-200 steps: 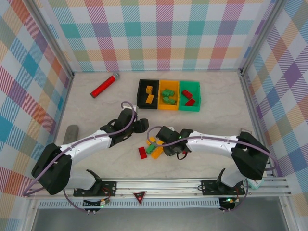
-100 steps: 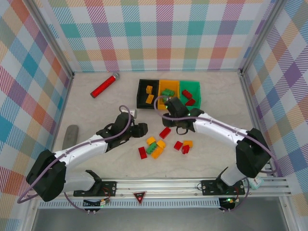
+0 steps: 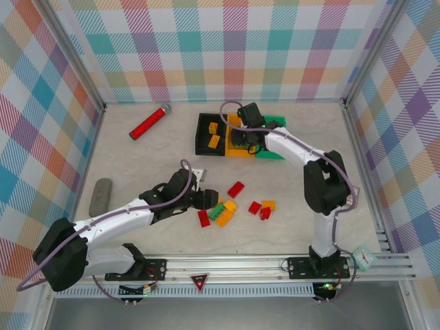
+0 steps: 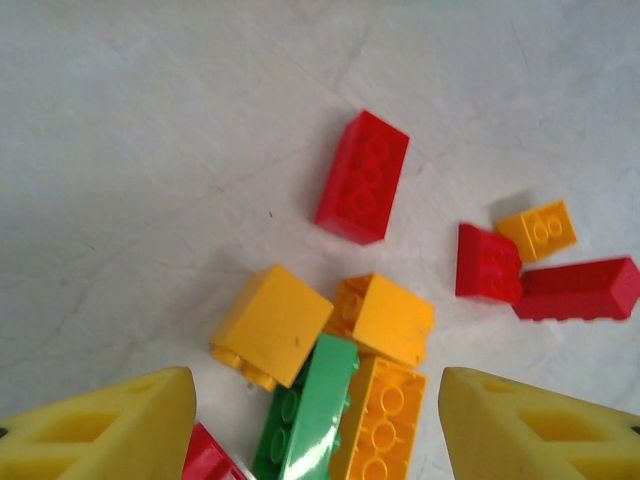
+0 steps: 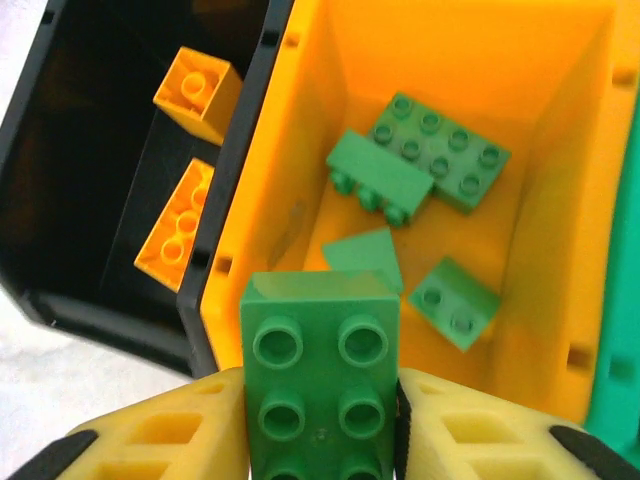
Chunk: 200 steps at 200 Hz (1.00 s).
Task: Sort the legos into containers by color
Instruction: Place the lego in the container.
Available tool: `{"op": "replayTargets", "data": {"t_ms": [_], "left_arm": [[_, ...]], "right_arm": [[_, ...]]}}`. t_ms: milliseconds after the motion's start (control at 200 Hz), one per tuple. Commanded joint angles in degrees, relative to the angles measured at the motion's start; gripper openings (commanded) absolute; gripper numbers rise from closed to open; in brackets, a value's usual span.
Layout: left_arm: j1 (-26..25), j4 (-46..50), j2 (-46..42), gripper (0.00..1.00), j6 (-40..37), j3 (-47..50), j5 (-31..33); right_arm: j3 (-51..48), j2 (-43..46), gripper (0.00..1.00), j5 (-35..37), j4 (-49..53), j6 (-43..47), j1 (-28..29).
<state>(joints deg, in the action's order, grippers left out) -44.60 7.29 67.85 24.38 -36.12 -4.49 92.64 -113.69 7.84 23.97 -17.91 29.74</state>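
Now | right claw (image 5: 320,432) grips green lego (image 5: 320,350) | over orange bin (image 5: 562,200)

I can read no words, brands or numbers on my feeds. The red triangle mark (image 3: 199,280) on the front rail (image 3: 240,264) shows nothing legible; the small clock (image 3: 362,258) is too tiny to read.

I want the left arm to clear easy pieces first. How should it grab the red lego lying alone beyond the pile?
Take the red lego across its two long sides, coming straight down from above. It lies flat, hollow underside up, and bare table shows along both long sides, so the jaws should fit; the pile is clear of it.
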Motion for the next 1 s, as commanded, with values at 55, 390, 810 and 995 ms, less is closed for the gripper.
{"op": "replayTargets", "data": {"t_ms": [55,390,810,995], "left_arm": [[-1.67,3.05,-2.18,0.65,-0.81,2.07,-0.44],[-3.1,3.08,-0.51,0.65,-1.99,2.2,-2.3],[-7.87,14.1,8.83,0.64,-8.93,-5.1,3.22],[-7.87,14.56,10.46,0.62,-9.96,-6.89,3.37]], "right_arm": [[6.35,-2.94,0.52,-0.21,2.49,3.27,-0.91],[-6.84,7.03,0.56,-6.98,-1.6,2.89,-0.91],[-32.11,27.74,0.57,-6.67,-5.39,2.94,0.15],[-40.15,33.35,0.57,-5.97,-8.13,2.09,0.17]]}}
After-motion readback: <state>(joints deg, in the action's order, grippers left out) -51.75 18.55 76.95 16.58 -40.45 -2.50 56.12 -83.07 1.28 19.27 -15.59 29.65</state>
